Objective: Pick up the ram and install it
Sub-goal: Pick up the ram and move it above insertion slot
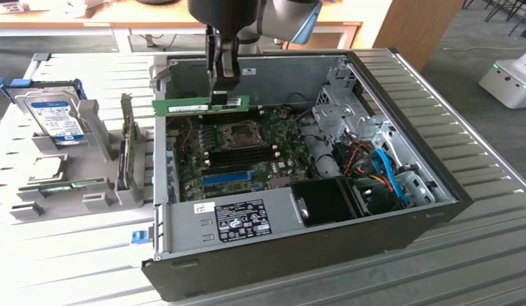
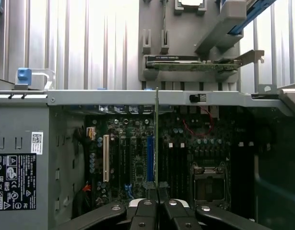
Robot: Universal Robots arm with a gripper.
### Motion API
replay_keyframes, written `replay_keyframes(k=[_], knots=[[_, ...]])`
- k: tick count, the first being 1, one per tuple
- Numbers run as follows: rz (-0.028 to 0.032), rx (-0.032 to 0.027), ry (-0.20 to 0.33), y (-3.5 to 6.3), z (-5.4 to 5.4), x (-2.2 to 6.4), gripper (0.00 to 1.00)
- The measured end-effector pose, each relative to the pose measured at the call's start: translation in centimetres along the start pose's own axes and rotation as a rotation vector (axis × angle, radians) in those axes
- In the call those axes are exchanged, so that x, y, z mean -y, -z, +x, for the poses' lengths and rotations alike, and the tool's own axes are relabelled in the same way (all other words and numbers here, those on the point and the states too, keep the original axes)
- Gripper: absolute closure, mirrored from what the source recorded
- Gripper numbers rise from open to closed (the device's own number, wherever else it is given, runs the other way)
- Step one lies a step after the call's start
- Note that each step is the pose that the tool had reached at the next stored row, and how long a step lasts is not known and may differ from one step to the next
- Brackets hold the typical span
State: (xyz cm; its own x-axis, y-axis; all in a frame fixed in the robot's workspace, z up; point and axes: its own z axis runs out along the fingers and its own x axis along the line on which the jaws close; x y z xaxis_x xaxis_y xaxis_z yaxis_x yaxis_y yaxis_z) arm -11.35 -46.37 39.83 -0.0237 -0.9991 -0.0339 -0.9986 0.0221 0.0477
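In the exterior view the ram [image 1: 184, 106], a long thin green stick, hangs level above the far part of the motherboard [image 1: 245, 153] inside the open computer case. My gripper [image 1: 221, 97] comes down from above and is shut on the stick's top edge, right of its middle. In the wrist view the ram [image 2: 157, 139] appears edge-on as a thin line running out from between my gripper [image 2: 157, 203] fingers. It lies just beside the long blue slot [image 2: 150, 160], with the black memory slots [image 2: 178, 165] a little to the side.
A grey holder [image 1: 92, 197] at the exterior view's left carries a silver hard drive [image 1: 54, 118], an upright card [image 1: 127, 150] and another green stick [image 1: 63, 187]. The case walls [image 1: 399, 127], power supply [image 1: 237, 220], drive cage and cables [image 1: 382, 172] ring the motherboard.
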Motion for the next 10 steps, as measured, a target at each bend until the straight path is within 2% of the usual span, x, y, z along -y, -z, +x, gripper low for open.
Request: replay_keyframes(k=[10], knots=[[-0.001, 0.0, 0.0, 0.07, 0.0, 1.84, 0.88]])
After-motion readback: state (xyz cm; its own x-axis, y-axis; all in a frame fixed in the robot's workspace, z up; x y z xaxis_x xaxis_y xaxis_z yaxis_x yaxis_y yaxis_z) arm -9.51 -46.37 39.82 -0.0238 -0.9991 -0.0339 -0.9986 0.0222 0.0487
